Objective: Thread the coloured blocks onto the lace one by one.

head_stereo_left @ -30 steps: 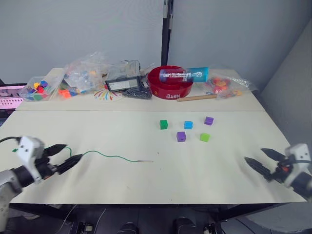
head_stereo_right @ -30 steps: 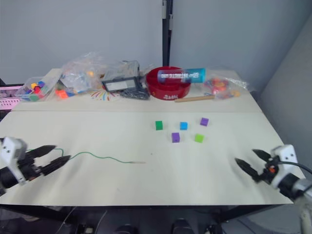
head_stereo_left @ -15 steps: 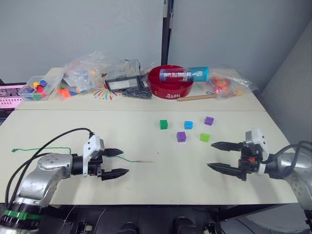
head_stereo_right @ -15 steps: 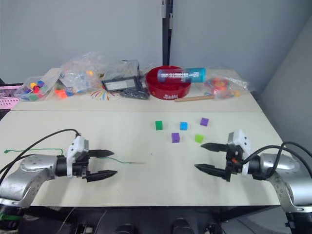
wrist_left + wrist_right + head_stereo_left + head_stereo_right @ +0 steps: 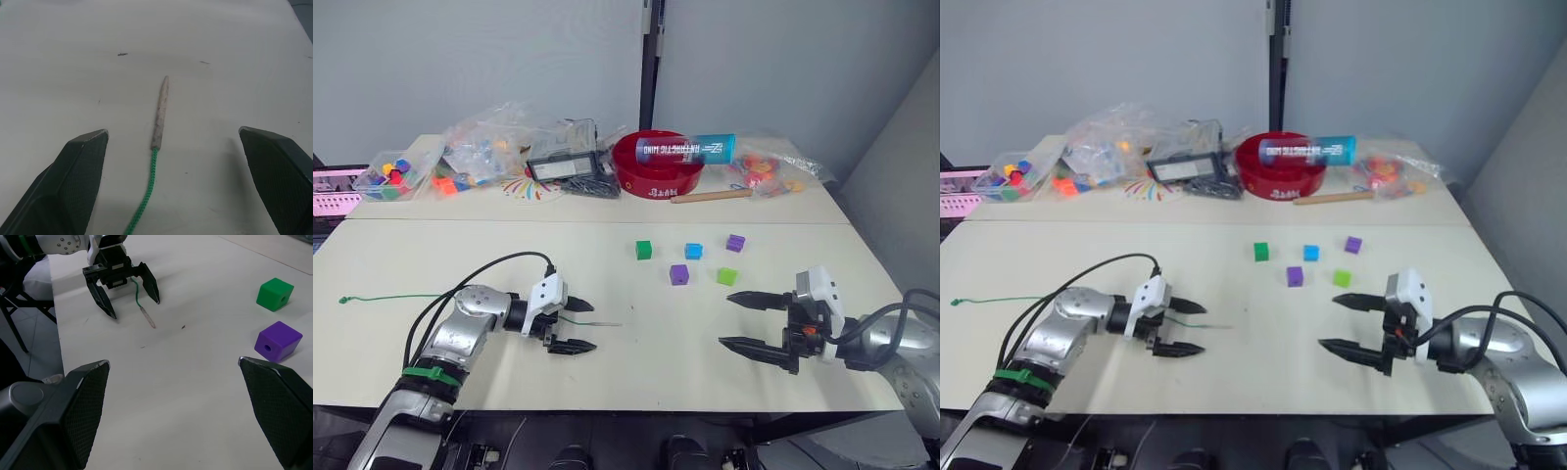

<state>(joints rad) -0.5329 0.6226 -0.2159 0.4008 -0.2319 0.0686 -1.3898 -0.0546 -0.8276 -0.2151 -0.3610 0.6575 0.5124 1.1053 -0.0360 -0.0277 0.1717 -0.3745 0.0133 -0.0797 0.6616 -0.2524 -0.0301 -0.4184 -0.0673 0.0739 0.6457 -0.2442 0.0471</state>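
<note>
Lace (image 5: 431,296): flat on table (image 5: 636,362), pale tip (image 5: 160,112) lying between left gripper (image 5: 584,326) fingers, pointing ahead of them; cord trails back under that arm.

Left gripper: spread wide, grasping nothing, low over tip.

Blocks: dark green (image 5: 643,250), blue (image 5: 692,251), purple (image 5: 734,242), purple (image 5: 678,275), lime (image 5: 725,276); all unthreaded, ahead of right gripper (image 5: 744,321), well beyond left.

Right gripper: spread wide, empty.

Risks (judged): thin tip may slip out as fingers close; pinching limp cord behind tip leaves end drooping, hard to aim at hole.
</note>
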